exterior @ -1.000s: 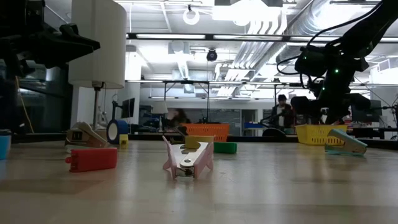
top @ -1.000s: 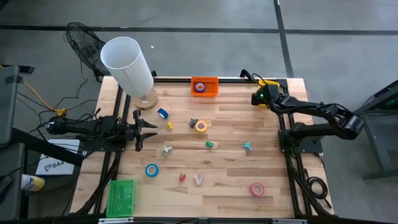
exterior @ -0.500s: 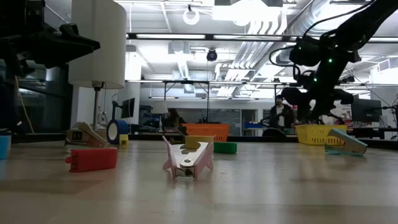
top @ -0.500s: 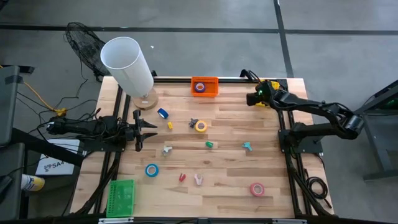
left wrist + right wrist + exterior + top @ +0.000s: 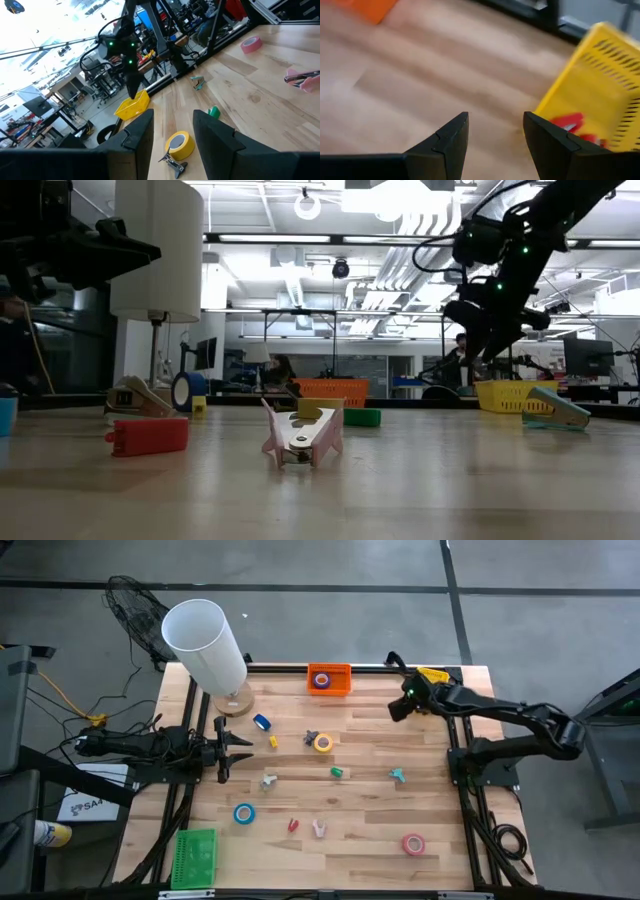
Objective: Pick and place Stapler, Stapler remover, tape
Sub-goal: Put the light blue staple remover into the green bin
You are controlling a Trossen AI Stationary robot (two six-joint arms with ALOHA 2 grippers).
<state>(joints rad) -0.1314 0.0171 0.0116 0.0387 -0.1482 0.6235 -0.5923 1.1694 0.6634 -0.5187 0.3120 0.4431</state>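
Ring-shaped tape rolls lie flat on the wooden table: a yellow one, a blue one and a pink one; a second blue one stands on its edge. Another roll sits in the orange basket. Small staplers, red and green, and stapler removers, pink, teal and grey, lie between them. My right gripper hangs open above the far right of the table, just left of the yellow basket. My left gripper waits open at the left edge.
A white lamp stands at the far left corner. A green basket sits at the near left corner. In the right wrist view the yellow basket holds a red item. Bare wood lies between the orange and yellow baskets.
My right gripper has drawn away from the yellow basket, toward the table's left and slightly nearer, and has risen in the low view. The objects on the table have stayed in place.
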